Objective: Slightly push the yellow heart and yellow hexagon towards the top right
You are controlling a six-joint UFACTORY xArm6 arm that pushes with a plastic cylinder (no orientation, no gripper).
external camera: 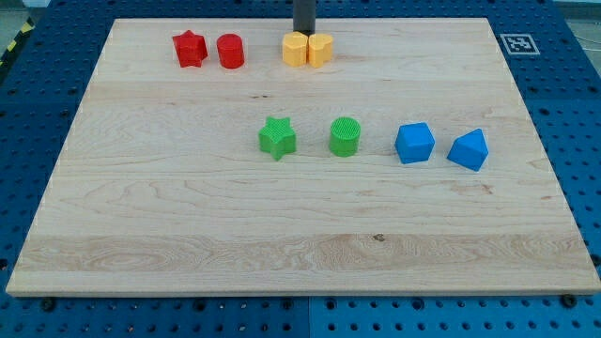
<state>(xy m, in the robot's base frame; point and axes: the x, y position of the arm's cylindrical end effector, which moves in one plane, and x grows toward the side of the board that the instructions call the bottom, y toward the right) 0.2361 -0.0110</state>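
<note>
The yellow hexagon (296,49) and the yellow heart (321,48) sit side by side, touching, near the view's top centre of the wooden board (188,216). My dark rod comes down from the view's top edge just behind them. My tip (304,32) stands right at their far side, above the seam between the two blocks; whether it touches them I cannot tell.
A red star (189,49) and a red cylinder (230,51) lie to the left of the yellow pair. A green star (277,138), a green cylinder (345,136), a blue cube (414,144) and a blue wedge-like block (469,149) form a row across the middle.
</note>
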